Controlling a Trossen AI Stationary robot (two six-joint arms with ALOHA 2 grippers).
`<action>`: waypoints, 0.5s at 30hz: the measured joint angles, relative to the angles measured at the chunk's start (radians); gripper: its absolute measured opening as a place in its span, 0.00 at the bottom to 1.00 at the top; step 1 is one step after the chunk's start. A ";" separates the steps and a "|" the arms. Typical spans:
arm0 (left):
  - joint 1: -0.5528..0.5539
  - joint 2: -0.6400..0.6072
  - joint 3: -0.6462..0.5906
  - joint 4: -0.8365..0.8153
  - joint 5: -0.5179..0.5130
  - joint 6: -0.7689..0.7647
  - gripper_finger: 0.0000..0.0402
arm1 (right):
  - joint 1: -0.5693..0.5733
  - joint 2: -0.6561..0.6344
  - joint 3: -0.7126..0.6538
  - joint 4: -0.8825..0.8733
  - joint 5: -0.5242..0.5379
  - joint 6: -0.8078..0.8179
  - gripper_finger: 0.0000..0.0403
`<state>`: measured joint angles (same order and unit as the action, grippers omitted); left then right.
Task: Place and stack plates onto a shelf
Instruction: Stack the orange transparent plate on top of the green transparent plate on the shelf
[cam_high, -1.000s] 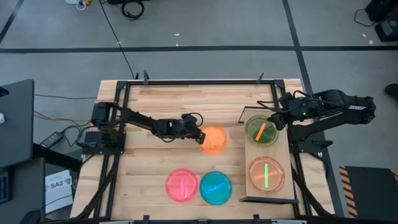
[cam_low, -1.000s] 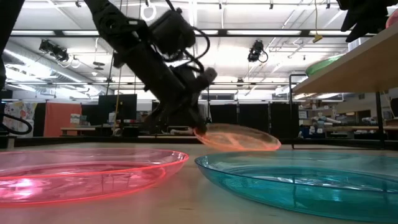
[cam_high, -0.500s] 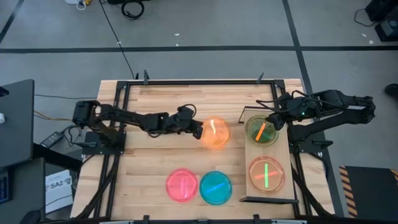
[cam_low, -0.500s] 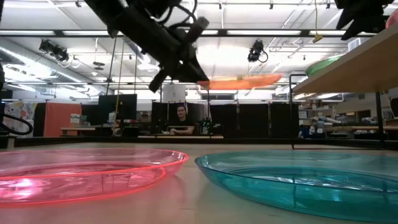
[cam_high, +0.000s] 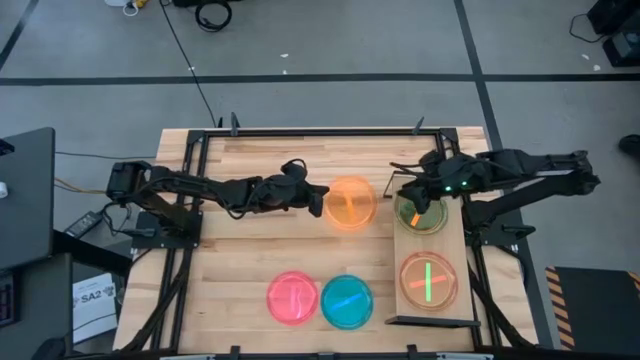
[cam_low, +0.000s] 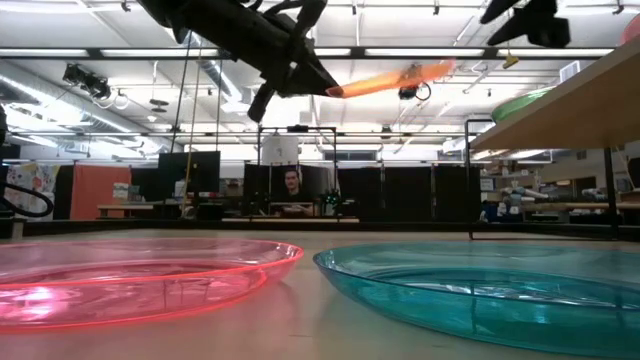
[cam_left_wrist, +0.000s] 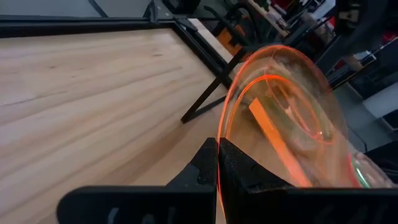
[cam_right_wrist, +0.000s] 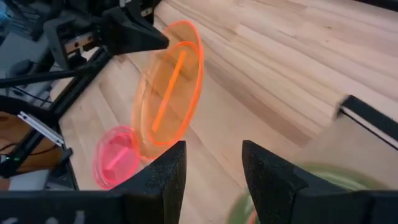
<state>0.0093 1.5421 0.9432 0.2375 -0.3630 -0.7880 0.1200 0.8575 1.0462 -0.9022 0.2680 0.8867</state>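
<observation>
My left gripper (cam_high: 320, 200) is shut on an orange plate (cam_high: 351, 203), which is up in the air to the left of the shelf (cam_high: 453, 243); the low view shows the plate (cam_low: 392, 78) high above the table. My right gripper (cam_high: 405, 190) is open at the shelf's far-left corner, facing the orange plate (cam_right_wrist: 171, 93) and above the green plate stack (cam_high: 421, 213). An orange plate with a green streak (cam_high: 428, 280) lies on the shelf's near half. A pink plate (cam_high: 291, 298) and a teal plate (cam_high: 346, 300) lie flat on the table. My left gripper (cam_left_wrist: 217, 171) pinches the orange plate's rim (cam_left_wrist: 219, 134) on its left side between the two fingers, reaching in about level from the table's left. The plate is lifted clear and tilted, with its free right edge (cam_low: 440, 67) higher than the held rim.
The shelf's black frame leg (cam_left_wrist: 208, 99) stands on the table close under the raised plate. The pink plate (cam_low: 140, 275) and teal plate (cam_low: 480, 290) fill the near middle of the table. A person sits in the room behind the table (cam_low: 291, 190).
My left gripper has lifted the orange plate off the table and carried it almost straight up; the plate has gone from resting low to hanging high with its free edge tipped up. My right gripper has moved left from over the green stack toward the orange plate.
</observation>
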 joint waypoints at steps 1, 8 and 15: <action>0.000 0.000 0.000 -0.001 0.000 0.000 0.01 | 0.000 0.017 0.000 0.013 0.000 0.000 0.40; 0.000 0.000 0.000 0.000 0.000 0.000 0.01 | 0.000 0.124 0.000 0.040 0.000 0.000 0.40; 0.000 0.000 0.000 0.002 0.000 -0.001 0.01 | 0.000 0.212 0.000 0.082 0.000 -0.004 0.40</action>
<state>0.0093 1.5421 0.9432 0.2394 -0.3627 -0.7887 0.1200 1.0700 1.0462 -0.8206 0.2680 0.8828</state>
